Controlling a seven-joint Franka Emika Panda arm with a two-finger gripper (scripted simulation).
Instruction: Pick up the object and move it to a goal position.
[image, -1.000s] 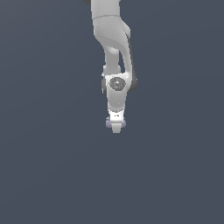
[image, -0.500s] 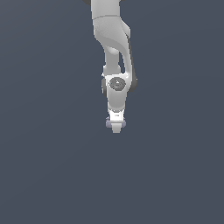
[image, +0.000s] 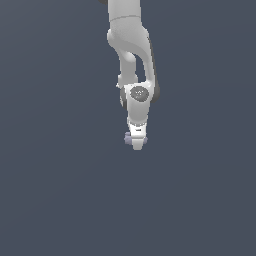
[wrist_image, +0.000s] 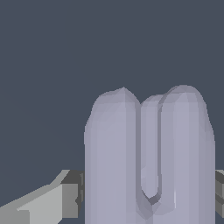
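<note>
Jaws (image: 136, 141) of the white arm (image: 131, 55) grip the lavender-grey object (wrist_image: 148, 162) from both sides, pointing down.

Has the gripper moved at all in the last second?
Yes. In the exterior view the gripper sits slightly further right in the frame than before, with the lavender block between its jaws. The plain background offers no landmark, so frame position is the only reference.
</note>
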